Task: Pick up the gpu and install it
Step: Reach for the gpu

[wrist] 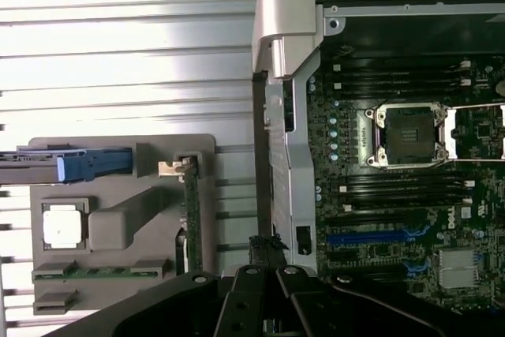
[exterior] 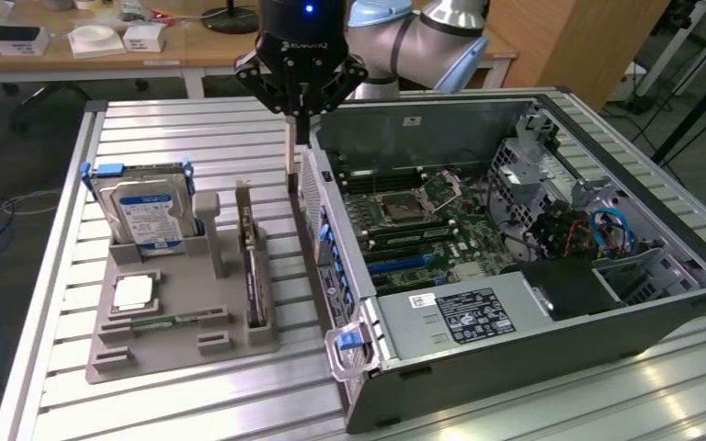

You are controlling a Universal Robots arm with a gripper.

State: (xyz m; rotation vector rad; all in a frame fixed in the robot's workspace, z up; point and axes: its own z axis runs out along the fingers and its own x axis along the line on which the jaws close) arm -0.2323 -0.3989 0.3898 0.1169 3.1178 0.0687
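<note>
The tool (exterior: 298, 115) is seen closed and empty above the computer case (exterior: 550, 354) edge. The gpu (exterior: 250, 262) is seated upright in the grey holder (exterior: 157, 358) on the worktop (exterior: 144, 129).

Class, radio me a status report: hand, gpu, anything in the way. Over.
Hand shut, empty, above the gap between grey holder and computer case. Gpu on edge in the holder, untouched. Nothing seen blocking it.
</note>
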